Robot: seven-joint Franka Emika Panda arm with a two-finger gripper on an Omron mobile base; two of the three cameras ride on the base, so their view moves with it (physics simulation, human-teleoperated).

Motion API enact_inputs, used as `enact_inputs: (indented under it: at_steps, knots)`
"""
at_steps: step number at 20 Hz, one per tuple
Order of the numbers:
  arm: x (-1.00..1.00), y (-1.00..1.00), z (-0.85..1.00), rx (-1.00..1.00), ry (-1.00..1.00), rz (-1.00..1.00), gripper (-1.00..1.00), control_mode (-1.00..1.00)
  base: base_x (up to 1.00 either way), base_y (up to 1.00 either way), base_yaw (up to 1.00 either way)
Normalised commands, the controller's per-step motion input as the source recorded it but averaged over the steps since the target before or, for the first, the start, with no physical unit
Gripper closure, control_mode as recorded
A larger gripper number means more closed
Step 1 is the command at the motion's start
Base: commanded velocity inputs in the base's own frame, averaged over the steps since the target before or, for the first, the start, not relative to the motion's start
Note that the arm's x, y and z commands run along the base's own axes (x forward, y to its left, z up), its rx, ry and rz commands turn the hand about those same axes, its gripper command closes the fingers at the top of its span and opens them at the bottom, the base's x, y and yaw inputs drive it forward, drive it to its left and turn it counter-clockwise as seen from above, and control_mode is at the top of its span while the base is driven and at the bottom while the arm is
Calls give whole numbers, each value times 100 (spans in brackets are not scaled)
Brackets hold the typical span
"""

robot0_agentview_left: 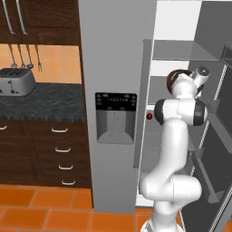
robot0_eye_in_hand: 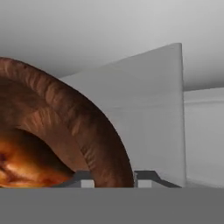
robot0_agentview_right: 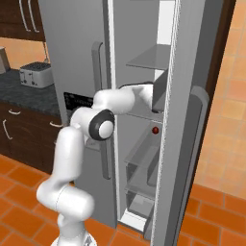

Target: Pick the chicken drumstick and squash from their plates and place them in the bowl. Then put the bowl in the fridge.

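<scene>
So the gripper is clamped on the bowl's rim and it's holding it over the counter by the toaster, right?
Not over the counter. The gripper is clamped on the bowl rim, but inside the open fridge, as the left base view shows.

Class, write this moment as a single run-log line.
stage: bowl into fridge | gripper: shut on bowl rim | fridge: door open

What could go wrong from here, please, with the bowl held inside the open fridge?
1. The gripper pinches only the bowl's rim, so the bowl might tip or slip.
2. The arm reaches deep between the shelves of the fridge, so the bowl could knock a shelf when set down or when the arm withdraws.
</scene>
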Motion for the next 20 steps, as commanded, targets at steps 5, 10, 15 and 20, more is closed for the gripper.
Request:
enact_inputs:
  at_steps: [5,10,15,20]
  knots:
    - [44,0,-5,0,-1,-8,-100,-100,0,0,0]
    - [-27,11,27,0,0,-1,-100,-100,0,0,0]
    - [-93,42,31,0,-3,0,-100,-100,0,0,0]
    - [-100,94,-83,-19,-6,0,-100,-100,0,0,0]
